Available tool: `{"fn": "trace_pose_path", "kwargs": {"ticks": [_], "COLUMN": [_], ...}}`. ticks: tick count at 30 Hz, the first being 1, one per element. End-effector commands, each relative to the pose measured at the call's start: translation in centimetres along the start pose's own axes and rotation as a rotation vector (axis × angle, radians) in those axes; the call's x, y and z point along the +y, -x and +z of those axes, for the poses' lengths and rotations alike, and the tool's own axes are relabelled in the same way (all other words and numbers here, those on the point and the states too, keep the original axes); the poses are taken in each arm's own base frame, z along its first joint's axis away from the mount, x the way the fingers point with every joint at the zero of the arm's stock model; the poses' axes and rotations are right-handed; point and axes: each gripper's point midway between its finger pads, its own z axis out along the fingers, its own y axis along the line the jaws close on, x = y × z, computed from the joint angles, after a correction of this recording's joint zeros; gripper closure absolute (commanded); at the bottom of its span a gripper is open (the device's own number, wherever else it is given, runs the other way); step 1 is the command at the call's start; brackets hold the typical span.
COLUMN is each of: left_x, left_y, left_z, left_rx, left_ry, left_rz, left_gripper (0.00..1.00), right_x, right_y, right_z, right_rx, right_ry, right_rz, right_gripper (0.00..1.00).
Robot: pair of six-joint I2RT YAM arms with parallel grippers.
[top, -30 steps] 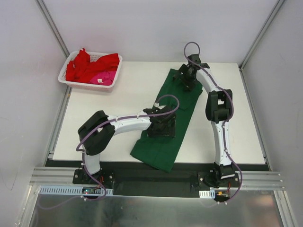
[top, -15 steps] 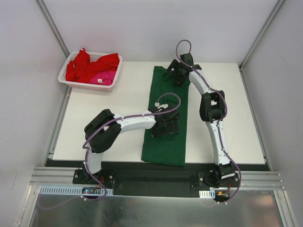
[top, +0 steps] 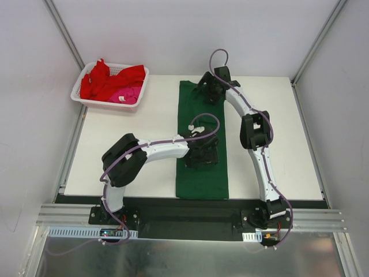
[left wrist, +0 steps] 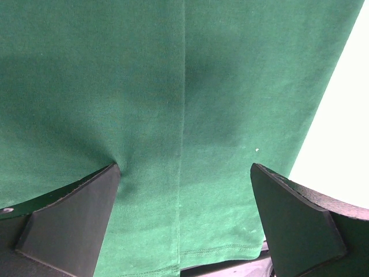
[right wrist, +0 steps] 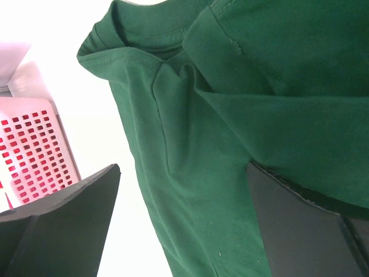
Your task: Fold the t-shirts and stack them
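Bright, even overhead light; the arms (top: 161, 149) throw only soft, faint shadows on the table (top: 144, 115). Both wrist views blow the table out to white. The shirt (left wrist: 230, 86) weave is sharp, with one dim patch; the near fingers (left wrist: 69, 219) look soft-edged.

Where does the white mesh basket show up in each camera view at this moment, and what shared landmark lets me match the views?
Top external: the basket sits in the upper left of the picture, left of the spread cloth.
Left wrist: not in view.
Right wrist: the basket shows at the left edge, with pink visible through the mesh.
Shared landmark: the green t-shirt, visible in all three views.
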Motion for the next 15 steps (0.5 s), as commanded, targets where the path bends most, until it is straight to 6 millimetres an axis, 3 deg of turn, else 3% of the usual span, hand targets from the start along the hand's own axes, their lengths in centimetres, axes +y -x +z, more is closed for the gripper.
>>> {"fn": "trace_pose_path", "kwargs": {"ticks": [1,5,10,15], "left_x": [3.3,5.1,5.5,5.3], "left_y": [-0.5,-0.9,-1.2,-1.0], "left_z": [0.1,0.2,0.6,0.4], "left_rx": [-0.003,-0.003,0.008,0.007], "left_ry": [0.083,0.120,0.132,0.125], "left_rz": [0.014,0.019,0.028,0.038], "left_gripper": [0.01,0.01,0.01,0.01], "right_x": [-2.2,-3.0,-5.4,-4.3], "right_y": [-0.4,0.9,-0.2,0.5], "right_z": [0.6,-0.5,0.3,-0.1], "right_rx": [-0.005,-0.029,0.009,-0.009], "right_ry": [-0.079,-0.099,-0.148,-0.120], "right_rz": [-0.043,-0.069,-0.100,-0.114], "right_gripper": [0.04,0.04,0.04,0.04]}}
